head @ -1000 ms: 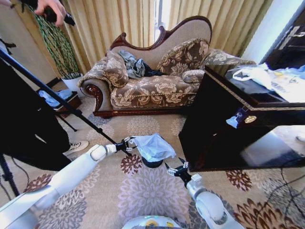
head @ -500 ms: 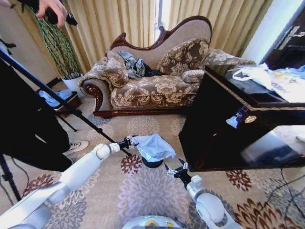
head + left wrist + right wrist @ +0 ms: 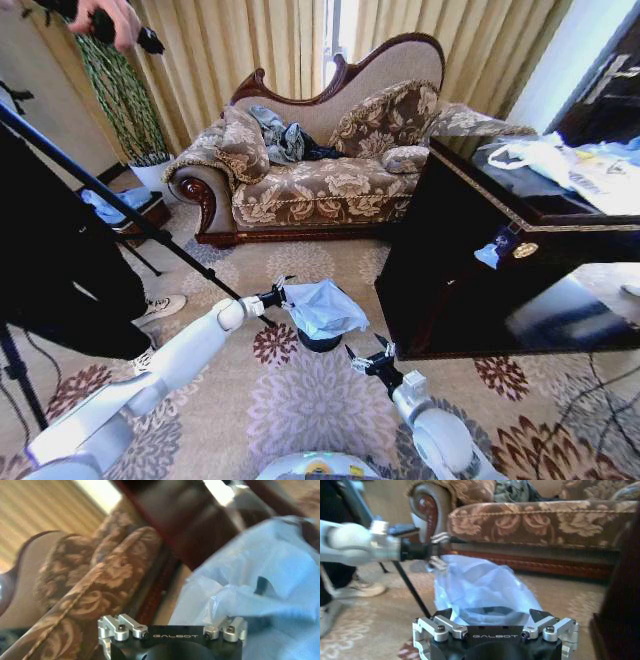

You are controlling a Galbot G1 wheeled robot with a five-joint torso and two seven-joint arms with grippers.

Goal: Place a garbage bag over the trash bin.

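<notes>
The pale blue garbage bag (image 3: 322,308) lies crumpled over the top of the small black trash bin (image 3: 320,343) on the carpet. My left gripper (image 3: 281,292) is at the bag's left edge. From the right wrist view, the left gripper (image 3: 438,549) has its fingers spread apart, and the bag (image 3: 480,588) rises just under the lower one. My right gripper (image 3: 365,348) hovers open just in front and to the right of the bin, holding nothing. Seen past my right gripper (image 3: 491,615), the bin's dark rim (image 3: 485,612) sits beneath the bag. The left wrist view shows the bag (image 3: 260,592) close up.
A dark wooden cabinet (image 3: 470,280) stands close on the bin's right, with white plastic bags (image 3: 560,165) on top. A patterned sofa (image 3: 320,180) is behind. A black tripod leg (image 3: 130,215) slants down to the floor beside the left gripper. A person's shoe (image 3: 160,308) is at left.
My left arm has moved right, closer in to the bag, and the bag's stretched left corner has gone slack. The right gripper has barely moved.
</notes>
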